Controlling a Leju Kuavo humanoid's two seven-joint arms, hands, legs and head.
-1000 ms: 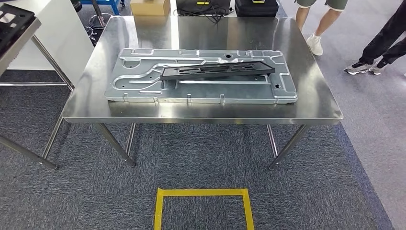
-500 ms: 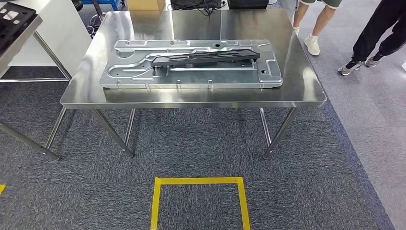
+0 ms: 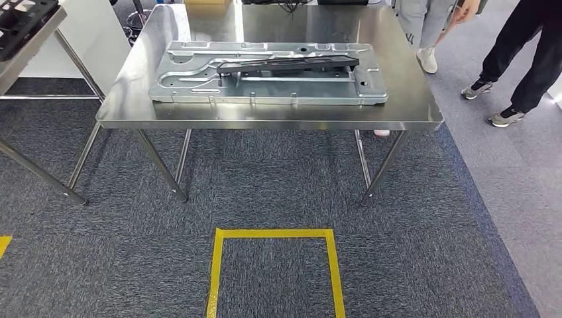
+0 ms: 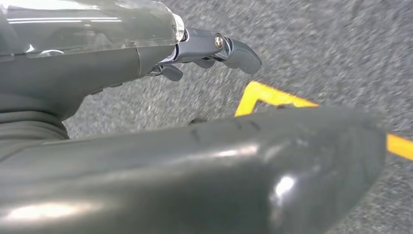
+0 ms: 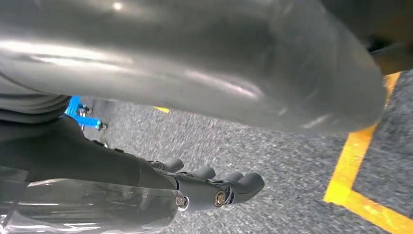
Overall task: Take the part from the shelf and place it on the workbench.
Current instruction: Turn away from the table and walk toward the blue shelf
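Head view: the black part (image 3: pixel 288 64) lies on a grey metal panel (image 3: pixel 265 89) atop the steel tabletop (image 3: pixel 404 99); the tabletop's far edge is just in view. Left wrist view: the left hand (image 4: pixel 195 97) hangs over carpet, holding nothing, fingers (image 4: pixel 234 51) loosely extended. Right wrist view: the right hand (image 5: pixel 195 161) likewise, fingers (image 5: pixel 243 185) apart from the thumb.

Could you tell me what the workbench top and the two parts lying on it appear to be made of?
Workbench: likely stainless steel, brushed, mirror-like reflections. Large plate: stamped sheet metal, dull silver-grey, pressed ribs, possibly galvanised. Long black part lying on it: matte black, plastic or coated metal; cannot tell.
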